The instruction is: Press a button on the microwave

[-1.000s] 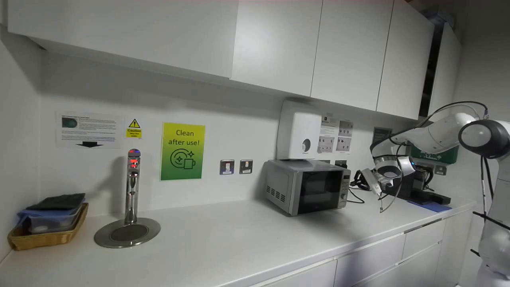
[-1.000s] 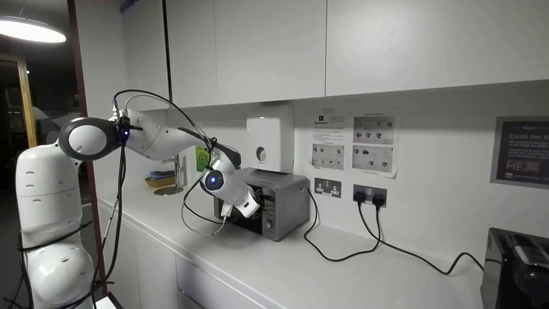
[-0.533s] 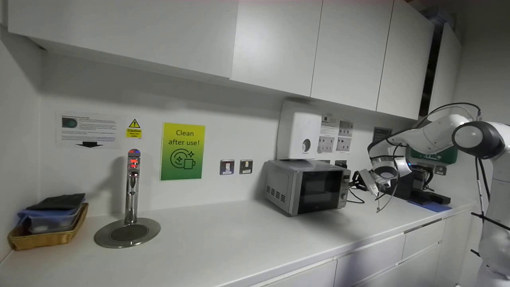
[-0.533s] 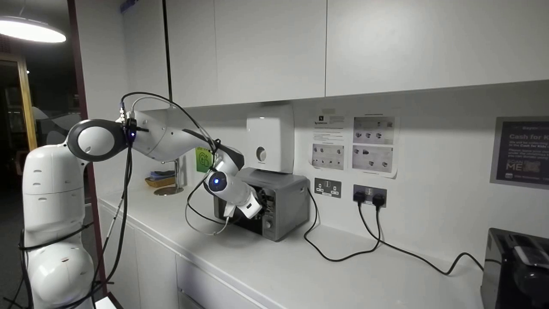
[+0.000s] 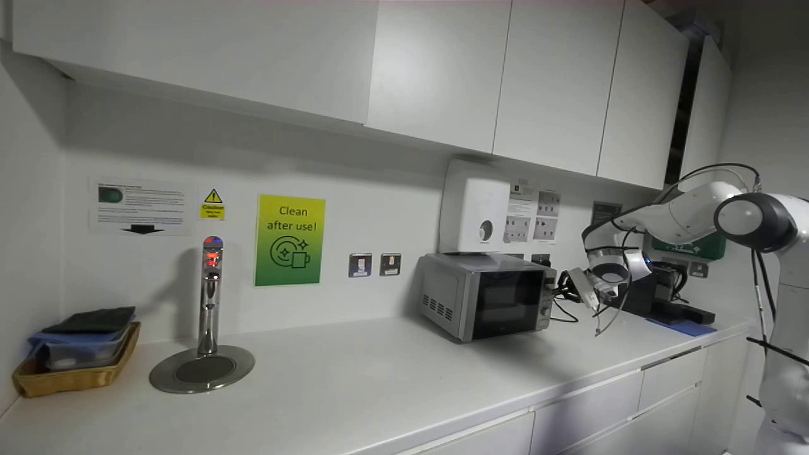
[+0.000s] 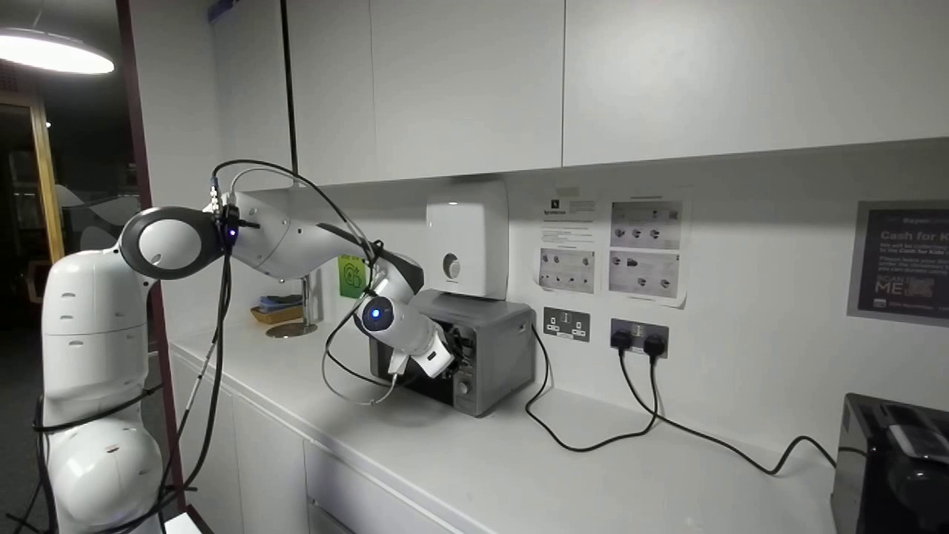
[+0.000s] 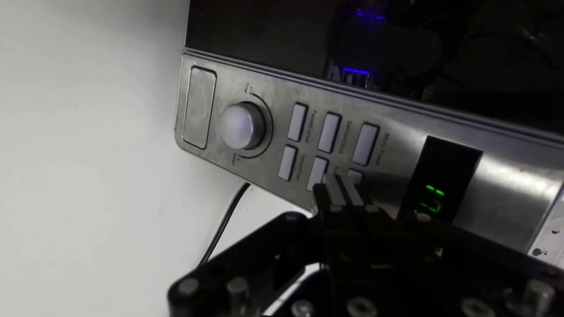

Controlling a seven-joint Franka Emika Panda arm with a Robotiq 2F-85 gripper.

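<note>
The silver-grey microwave [image 5: 445,287] stands on the counter, also in an exterior view [image 6: 504,356]. In the wrist view its control panel [image 7: 273,88] is tilted, with a round knob [image 7: 240,127], a dark display with green digits [image 7: 440,176] and several pale buttons, such as the Micro Power button [image 7: 365,144]. My gripper [image 7: 343,187] is shut and empty, its fingertips side by side. They overlap the lower edge of one button [image 7: 318,171] and partly hide another [image 7: 355,176]. I cannot tell whether they touch the panel. In an exterior view the gripper [image 6: 461,347] is at the panel.
A white dispenser [image 6: 468,237] hangs above the microwave. Black cables [image 6: 586,445] run along the counter to wall sockets [image 6: 639,337]. A black appliance [image 6: 890,467] stands farther along. A tap [image 5: 210,303] and a wicker basket [image 5: 76,378] are at the other end. Cupboards [image 5: 436,69] overhang the counter.
The arm has moved a little toward the microwave's control panel, mostly in the first half second. The microwave has not moved.
</note>
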